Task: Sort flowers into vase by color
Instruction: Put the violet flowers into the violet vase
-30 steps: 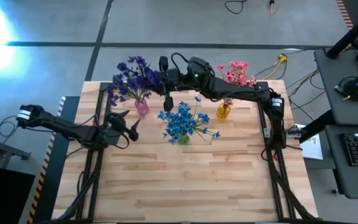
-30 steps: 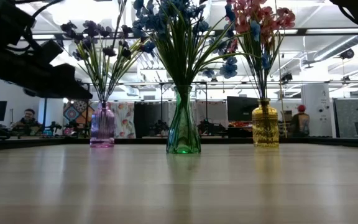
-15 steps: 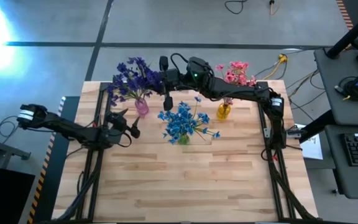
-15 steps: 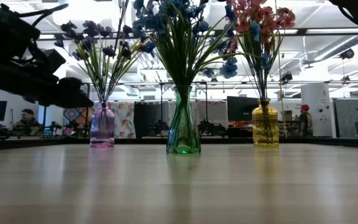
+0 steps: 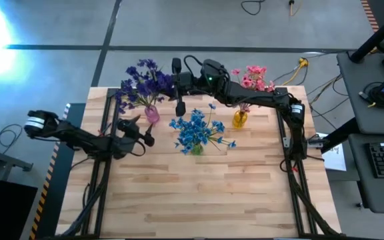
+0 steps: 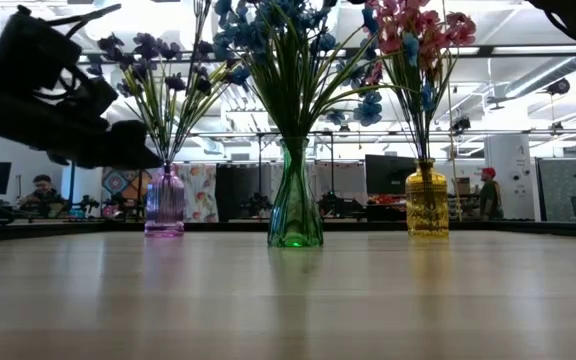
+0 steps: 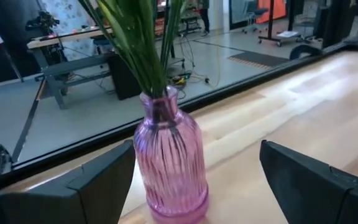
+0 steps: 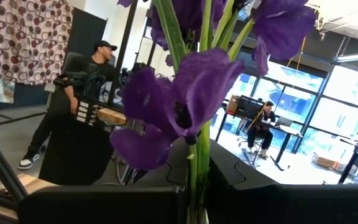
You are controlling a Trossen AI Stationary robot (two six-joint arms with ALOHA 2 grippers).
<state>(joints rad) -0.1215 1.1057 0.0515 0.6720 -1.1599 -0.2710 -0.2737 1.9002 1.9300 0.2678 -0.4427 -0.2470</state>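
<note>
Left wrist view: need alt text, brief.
A pink ribbed glass vase holding green stems stands on the wooden table, framed between the open left gripper's two dark fingers. Beyond the table edge lies a workshop floor with benches.

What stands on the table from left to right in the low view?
Pink vase with purple flowers → green vase with blue flowers → yellow vase with pink flowers.
</note>
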